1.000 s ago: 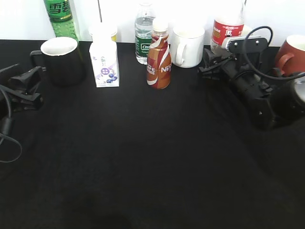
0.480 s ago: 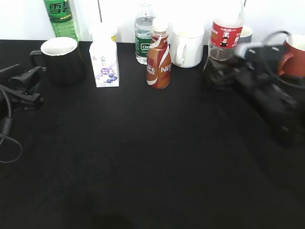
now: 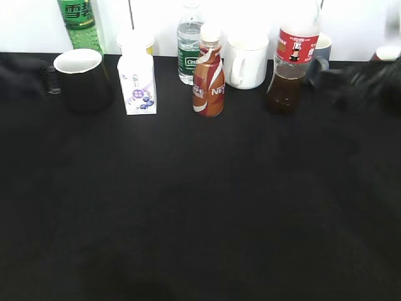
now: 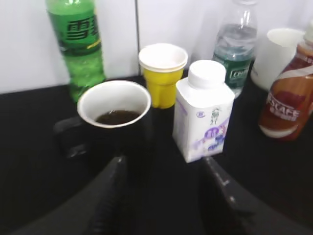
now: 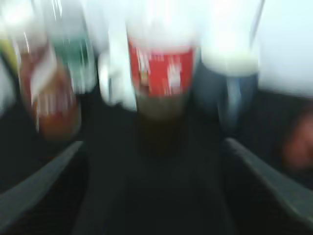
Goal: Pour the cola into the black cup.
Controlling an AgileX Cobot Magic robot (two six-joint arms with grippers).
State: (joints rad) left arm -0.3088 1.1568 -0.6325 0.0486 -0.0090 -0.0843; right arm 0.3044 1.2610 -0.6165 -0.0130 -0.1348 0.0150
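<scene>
Exterior view: black table (image 3: pixel 200 207), back row. Cola bottle (image 3: pixel 290 63) stands upright right of centre, dead ahead of the right gripper (image 5: pixel 151 196), whose jaws are spread wide and empty. Black cup (image 3: pixel 80 78) sits far left, already holding dark liquid, ahead of the left gripper's (image 4: pixel 164 196) spread jaws.

Red-labelled cola (image 3: pixel 292 63) stands upright, well apart from black cup (image 3: pixel 81 80).
</scene>
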